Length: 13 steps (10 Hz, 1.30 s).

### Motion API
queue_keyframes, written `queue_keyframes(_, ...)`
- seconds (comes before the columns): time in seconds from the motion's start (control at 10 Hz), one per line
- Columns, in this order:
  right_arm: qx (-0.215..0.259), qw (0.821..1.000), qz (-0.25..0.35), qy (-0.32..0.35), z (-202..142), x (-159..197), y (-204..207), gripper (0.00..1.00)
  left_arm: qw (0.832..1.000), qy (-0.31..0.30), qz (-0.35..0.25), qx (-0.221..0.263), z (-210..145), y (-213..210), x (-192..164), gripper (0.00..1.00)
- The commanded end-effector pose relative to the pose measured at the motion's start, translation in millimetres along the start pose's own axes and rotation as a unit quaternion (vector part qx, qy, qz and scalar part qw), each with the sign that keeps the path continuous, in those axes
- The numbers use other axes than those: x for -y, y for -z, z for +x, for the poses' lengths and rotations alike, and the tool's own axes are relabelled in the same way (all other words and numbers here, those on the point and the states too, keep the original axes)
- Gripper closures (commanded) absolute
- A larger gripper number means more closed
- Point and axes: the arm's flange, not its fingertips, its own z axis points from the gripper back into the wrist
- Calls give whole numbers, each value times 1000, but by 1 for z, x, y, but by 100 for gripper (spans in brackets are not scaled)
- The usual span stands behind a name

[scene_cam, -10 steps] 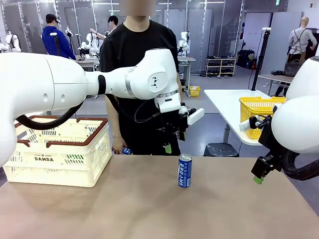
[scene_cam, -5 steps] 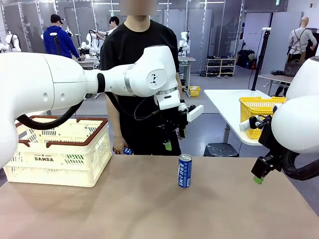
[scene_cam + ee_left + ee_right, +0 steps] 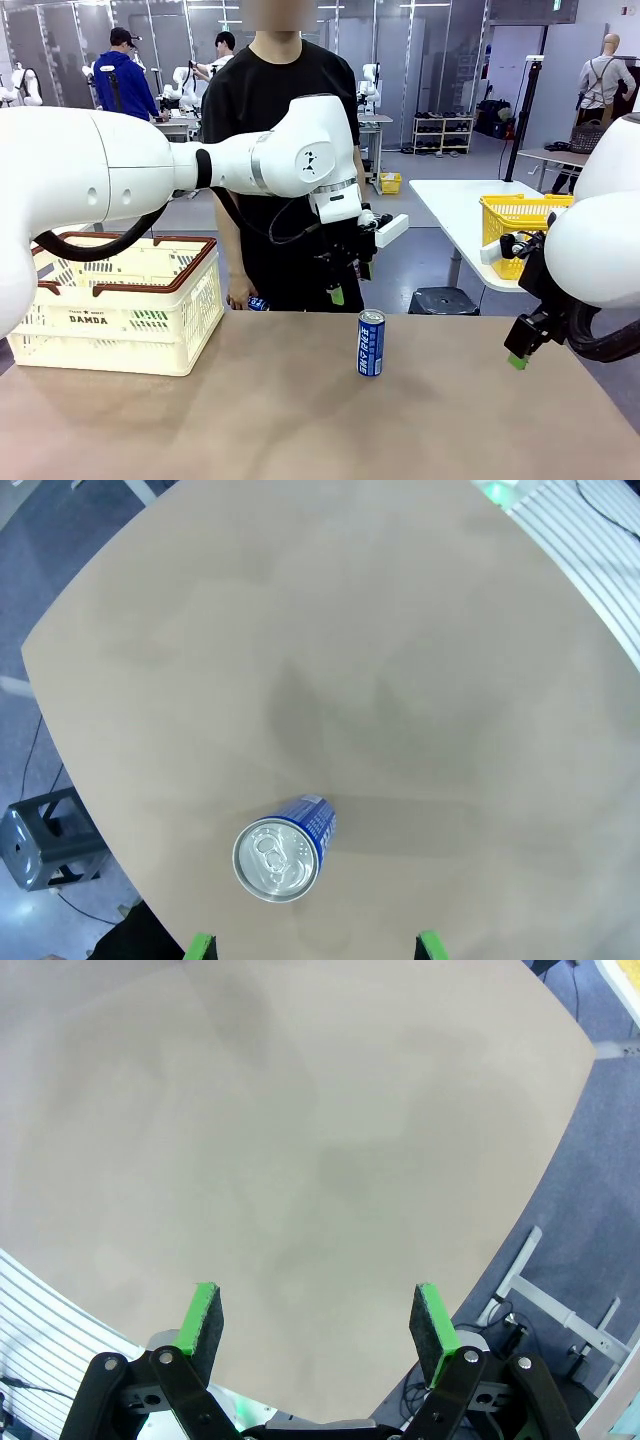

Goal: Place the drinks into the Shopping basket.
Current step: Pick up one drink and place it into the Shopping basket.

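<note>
A slim blue can (image 3: 371,343) with white lettering and a silver top stands upright on the brown table, right of the middle. My left gripper (image 3: 345,282) hangs open above and just behind it. In the left wrist view the can's top (image 3: 276,858) lies just above and left of the gap between the green pads (image 3: 201,944). The cream Shopping basket (image 3: 120,330) with its brown rim stands at the table's left. My right gripper (image 3: 518,352) hangs open beside the table's right edge, with only bare table between its fingers (image 3: 318,1322).
A person in black stands at the far edge, and a hand (image 3: 238,299) near the basket's far corner holds something small and blue. A yellow mesh basket (image 3: 520,215) sits on a white table behind. A dark stool (image 3: 443,300) stands on the floor past the can.
My left arm's wrist has stayed still above the can. The can, the basket and the right arm have not moved.
</note>
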Motion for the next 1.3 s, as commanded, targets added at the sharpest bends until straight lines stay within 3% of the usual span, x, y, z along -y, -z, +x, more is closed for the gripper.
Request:
queue_keyframes(0.0,-1,1000,1,-1,-1,0,0,6,1000,0,0,0,0,0,0,0)
queue_keyframes(1.2,-1,1000,1,-1,-1,0,0,6,999,-3,3,-33,22,58,-41,0)
